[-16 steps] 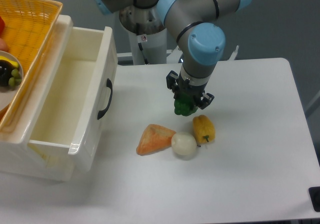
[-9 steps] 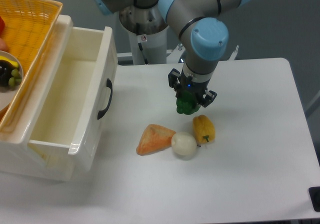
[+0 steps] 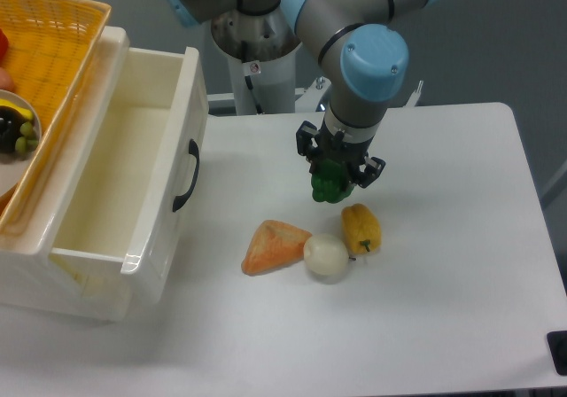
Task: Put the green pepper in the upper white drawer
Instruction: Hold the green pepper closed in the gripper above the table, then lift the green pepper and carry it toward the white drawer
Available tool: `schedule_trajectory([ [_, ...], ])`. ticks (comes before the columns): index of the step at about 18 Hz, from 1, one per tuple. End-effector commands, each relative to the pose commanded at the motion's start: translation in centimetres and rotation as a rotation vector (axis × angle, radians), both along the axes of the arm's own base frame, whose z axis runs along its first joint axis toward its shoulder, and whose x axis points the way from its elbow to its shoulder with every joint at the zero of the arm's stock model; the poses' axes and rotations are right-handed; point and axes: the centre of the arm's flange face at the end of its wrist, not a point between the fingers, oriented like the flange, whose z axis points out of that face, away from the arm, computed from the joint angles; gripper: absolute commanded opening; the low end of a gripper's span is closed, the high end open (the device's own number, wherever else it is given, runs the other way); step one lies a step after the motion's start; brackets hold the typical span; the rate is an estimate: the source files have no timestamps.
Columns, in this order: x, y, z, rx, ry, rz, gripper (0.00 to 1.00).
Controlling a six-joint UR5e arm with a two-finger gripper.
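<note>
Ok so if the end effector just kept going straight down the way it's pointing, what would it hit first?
The end effector points down with the green pepper held in it, so the pepper would probably meet the white onion-like vegetable first, just left of the yellow pepper. Depth is hard to judge from this view.

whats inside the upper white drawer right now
The upper white drawer shows only bare cream walls and floor. Its near-left corner is hidden behind the front wall. The green pepper is in the end effector.
</note>
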Motion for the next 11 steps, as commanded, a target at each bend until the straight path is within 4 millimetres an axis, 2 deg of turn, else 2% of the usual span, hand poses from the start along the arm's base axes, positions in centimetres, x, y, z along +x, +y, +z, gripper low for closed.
schedule_trajectory([
  [3,0.5,0.0,0.3,-0.009,-0.023,0.027,0.29],
  [7,2.0,-0.7,2.8,0.035,-0.062,0.152,0.3],
  [11,5.1,-2.2,6.5,0.064,-0.109,0.188,0.3],
])
